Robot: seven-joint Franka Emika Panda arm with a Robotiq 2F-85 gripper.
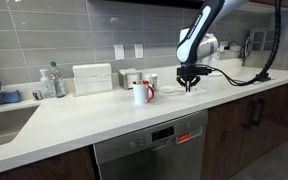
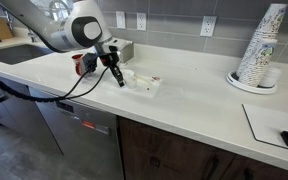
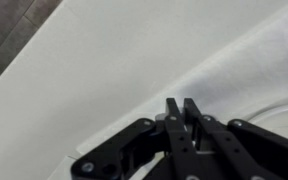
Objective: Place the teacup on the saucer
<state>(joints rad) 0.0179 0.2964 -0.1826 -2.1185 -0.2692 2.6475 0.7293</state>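
Observation:
My gripper hangs low over the white counter, just right of the white mug with the red handle. In the wrist view the two fingers are nearly closed, most likely stopped by something between the tips. Beside the gripper a low white shape lies on the counter. It is too small to tell whether it is the saucer, the teacup or both. A thin curved rim shows at the right edge of the wrist view, on a white sheet.
A white box, bottles and a sink stand further along the counter. A stack of paper cups on a plate and a white mat are at the other end. A black cable trails over the counter.

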